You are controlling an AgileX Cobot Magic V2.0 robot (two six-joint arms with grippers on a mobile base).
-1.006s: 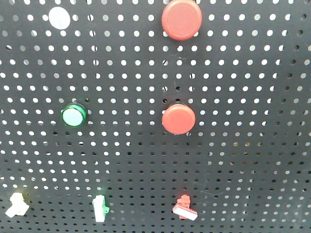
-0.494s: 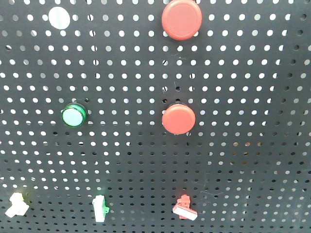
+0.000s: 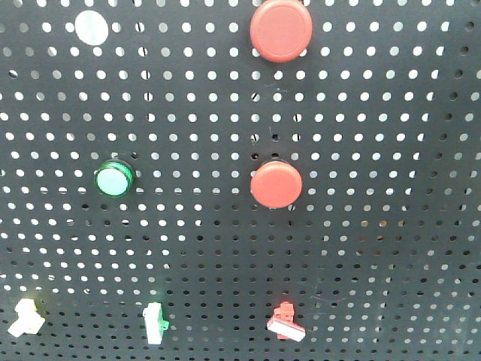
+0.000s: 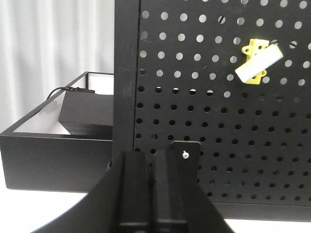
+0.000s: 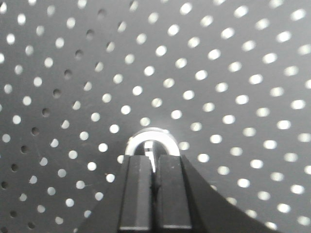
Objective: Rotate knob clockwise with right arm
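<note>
Pegboard (image 3: 376, 248) across the front view, carrying an upper red button (image 3: 280, 28), a lower red button (image 3: 276, 183), a green button (image 3: 113, 179) to the left and a white disc (image 3: 92, 28) top left. From the left wrist: left claw (image 4: 155, 165) with fingers together, near the board's lower edge; yellow bracket (image 4: 257, 60) up right, black tray (image 4: 48, 145) off left. From the right wrist: right claw (image 5: 154, 158) with fingers pressed together, tips at the lower rim of the pale round knob (image 5: 151, 137) on the board.
</note>
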